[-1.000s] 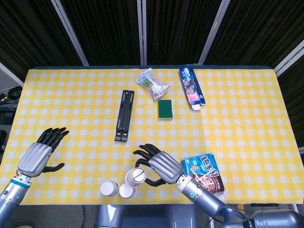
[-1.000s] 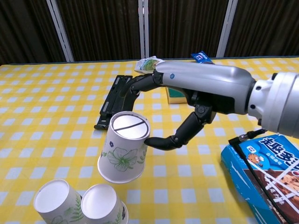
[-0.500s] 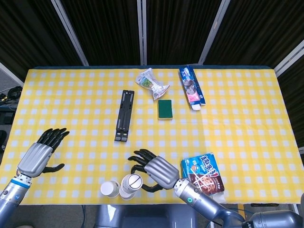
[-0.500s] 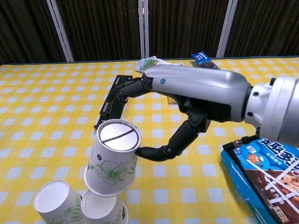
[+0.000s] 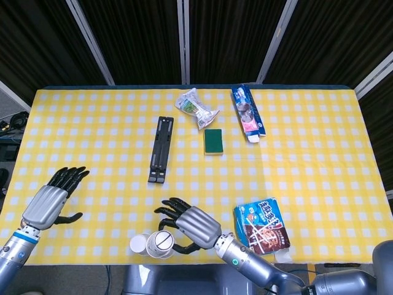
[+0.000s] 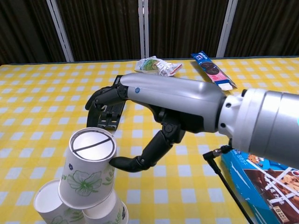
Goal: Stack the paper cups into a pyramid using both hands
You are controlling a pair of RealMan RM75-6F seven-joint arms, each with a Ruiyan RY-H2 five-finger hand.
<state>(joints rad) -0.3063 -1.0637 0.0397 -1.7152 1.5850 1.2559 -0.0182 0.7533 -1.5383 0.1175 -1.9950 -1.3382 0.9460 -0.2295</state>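
Three white paper cups with green flower prints are at the near table edge, all upside down. My right hand point(image 6: 140, 126) point(image 5: 187, 226) holds the top cup point(image 6: 88, 175) point(image 5: 161, 243) between thumb and fingers, tilted, over the two lower cups point(image 6: 49, 205) that stand side by side. The second lower cup point(image 6: 110, 212) is mostly hidden under the held one. In the head view one base cup point(image 5: 139, 244) shows left of the held cup. My left hand point(image 5: 50, 203) hovers open at the table's left side, well away from the cups.
A black flat bar point(image 5: 161, 149) lies mid-table. A green sponge point(image 5: 213, 141), a crumpled wrapper point(image 5: 196, 108) and a blue and pink cookie box point(image 5: 248, 112) lie further back. A blue cookie box point(image 5: 262, 224) sits right of my right hand.
My right hand has carried the held cup left and toward the near edge, from beside the two base cups to over them. The left hand stayed still.
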